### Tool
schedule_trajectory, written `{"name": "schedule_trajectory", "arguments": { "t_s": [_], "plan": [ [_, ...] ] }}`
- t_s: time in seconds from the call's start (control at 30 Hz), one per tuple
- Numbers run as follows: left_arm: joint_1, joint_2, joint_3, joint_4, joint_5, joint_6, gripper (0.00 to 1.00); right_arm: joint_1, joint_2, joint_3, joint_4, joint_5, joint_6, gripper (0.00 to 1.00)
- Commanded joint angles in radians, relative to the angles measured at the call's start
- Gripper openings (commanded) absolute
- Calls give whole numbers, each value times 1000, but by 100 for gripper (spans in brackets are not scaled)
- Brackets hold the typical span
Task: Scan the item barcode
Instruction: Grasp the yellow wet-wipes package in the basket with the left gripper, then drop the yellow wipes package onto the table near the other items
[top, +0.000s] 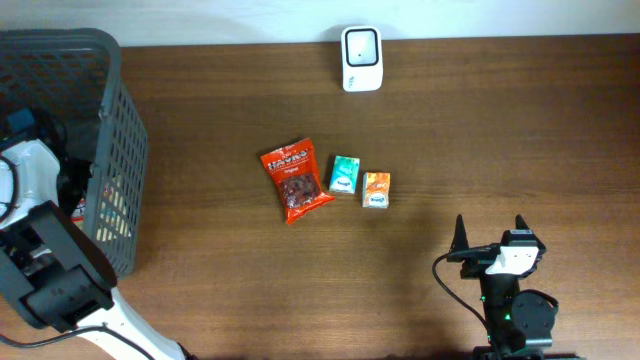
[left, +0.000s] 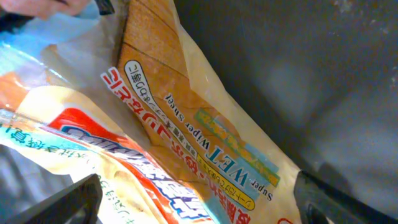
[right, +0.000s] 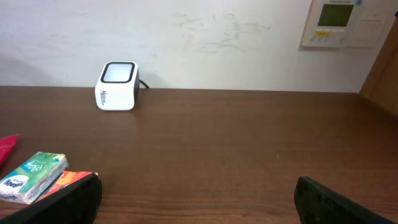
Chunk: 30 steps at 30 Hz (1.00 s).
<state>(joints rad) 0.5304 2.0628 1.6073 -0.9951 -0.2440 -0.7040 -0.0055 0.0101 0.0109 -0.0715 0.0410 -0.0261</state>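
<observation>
The white barcode scanner (top: 361, 58) stands at the table's far edge, also in the right wrist view (right: 117, 86). My left arm (top: 35, 175) reaches into the grey basket (top: 125, 130). There my left gripper (left: 199, 208) is open, and its fingers (left: 59, 202) stand wide on either side of a wet wipes pack (left: 205, 140). My right gripper (top: 490, 235) rests open near the front right with nothing between its fingers (right: 342, 199).
A red snack bag (top: 297, 181), a teal pack (top: 344, 174) and an orange pack (top: 376, 190) lie in a row mid-table. The teal pack (right: 34, 176) and the orange pack (right: 73, 178) show left of my right gripper. A wall runs behind the scanner.
</observation>
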Motion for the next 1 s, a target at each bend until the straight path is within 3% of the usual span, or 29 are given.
{"name": "schedule_trajectory", "arguments": {
  "t_s": [0.0,0.13,0.43,0.53,0.7,0.8,0.97],
  "plan": [
    [3,2,-21,-5,-8,1,67,5,-6,-5,-7,13,8,98],
    [3,2,-32,-11,-8,2,0,5,-6,-5,-7,13,8,98],
    [3,-179,271,-219,-5,2,0,5,-6,-5,-7,13,8,98],
    [0,-294,278,-185,111,98,0,5,-6,-5,-7,13,8,98],
    [-8,-525,279,-43,492,267,0,5,-6,-5,-7,13,8,98],
    [-109,-680,279,0,609,272,0,5,-6,-5,-7,13,8,98],
    [-504,-730,276,14,614,272,0,5,-6,-5,-7,13,8,98]
  ]
}}
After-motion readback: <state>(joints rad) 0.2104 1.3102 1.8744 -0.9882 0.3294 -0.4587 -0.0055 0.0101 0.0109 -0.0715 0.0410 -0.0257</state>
